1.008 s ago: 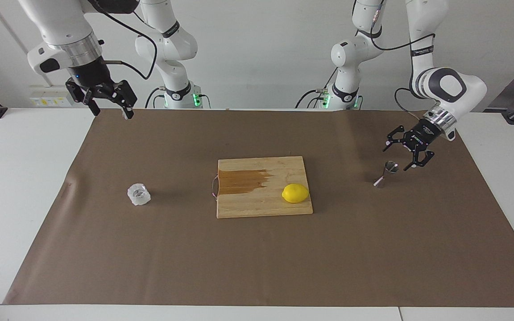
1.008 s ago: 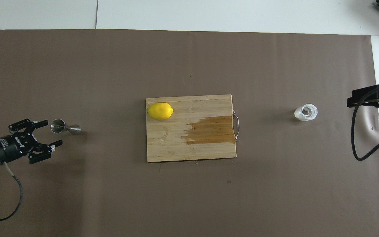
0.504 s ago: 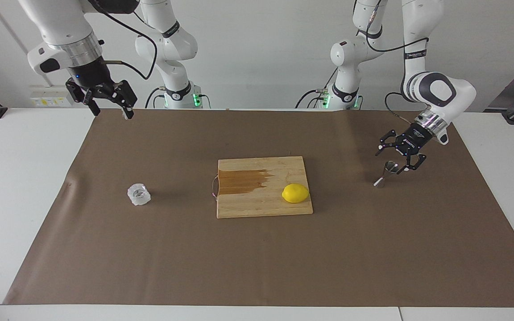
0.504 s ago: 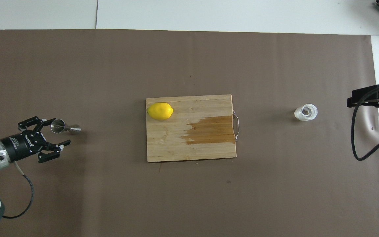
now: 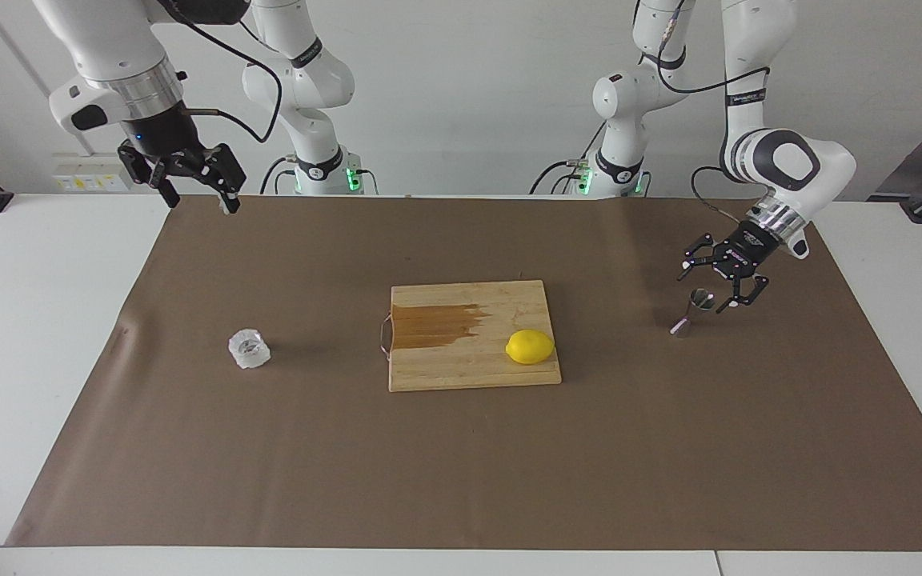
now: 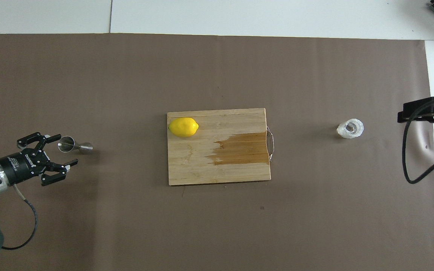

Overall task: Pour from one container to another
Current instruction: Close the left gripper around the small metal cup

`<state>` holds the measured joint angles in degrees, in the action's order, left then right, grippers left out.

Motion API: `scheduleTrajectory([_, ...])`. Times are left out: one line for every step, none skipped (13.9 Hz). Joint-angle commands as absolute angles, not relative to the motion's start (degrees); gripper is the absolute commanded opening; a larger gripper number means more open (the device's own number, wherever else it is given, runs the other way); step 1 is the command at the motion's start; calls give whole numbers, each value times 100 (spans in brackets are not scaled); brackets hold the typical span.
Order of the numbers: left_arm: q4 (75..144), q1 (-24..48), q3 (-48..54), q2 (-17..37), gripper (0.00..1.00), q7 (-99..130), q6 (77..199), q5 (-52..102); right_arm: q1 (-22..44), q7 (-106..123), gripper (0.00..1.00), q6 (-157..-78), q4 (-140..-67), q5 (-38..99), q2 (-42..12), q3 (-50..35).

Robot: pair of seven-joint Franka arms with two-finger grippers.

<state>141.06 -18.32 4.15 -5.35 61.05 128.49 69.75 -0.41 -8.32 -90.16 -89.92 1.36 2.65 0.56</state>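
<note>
In the facing view the left gripper [image 5: 723,283] hangs with fingers spread just beside the steel jigger [image 5: 693,310], which stands upright on the brown-papered surface [image 5: 461,480] toward the left arm's end, while the right gripper [image 5: 194,189] waits, also spread, high over the surface's edge by the robots. The faceted cup [image 5: 250,349] sits untouched toward the right arm's end, likely kept well apart from the jigger so each arm serves one vessel.

In the overhead view the left gripper [image 6: 58,151] has drawn slightly back from the jigger [image 6: 72,145] compared with half a second earlier, and the cup [image 6: 349,128], the lemon [image 6: 183,127] and the cutting board [image 6: 217,165] lie unchanged.
</note>
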Motion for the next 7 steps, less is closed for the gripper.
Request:
scheduleTrajectory([14071, -1811, 404, -492, 99, 5985, 12964, 7110, -123, -694, 100, -8912, -8947, 290, 290, 35])
scheduleTrajectory([14054, -1811, 404, -492, 95, 5977, 12981, 7102, -123, -694, 100, -8912, -8947, 299, 290, 35])
scheduleTrajectory([14054, -1802, 404, -492, 90, 5977, 12981, 7110, -123, -694, 100, -8912, -8947, 290, 290, 35])
scheduleTrajectory([14045, -1793, 404, -492, 90, 5977, 12990, 7110, -123, -694, 100, -8912, -8947, 299, 290, 35])
scheduleTrajectory([14045, -1767, 404, -483, 88, 5968, 13025, 7110, -123, -694, 100, -8912, -8947, 290, 290, 35])
scheduleTrajectory([14045, -1749, 404, -457, 87, 5976, 13051, 7110, -123, -694, 100, -8912, -8947, 290, 290, 35])
scheduleTrajectory([14045, -1732, 404, -448, 85, 5968, 13060, 7110, -123, -694, 100, -8912, -8947, 299, 290, 35])
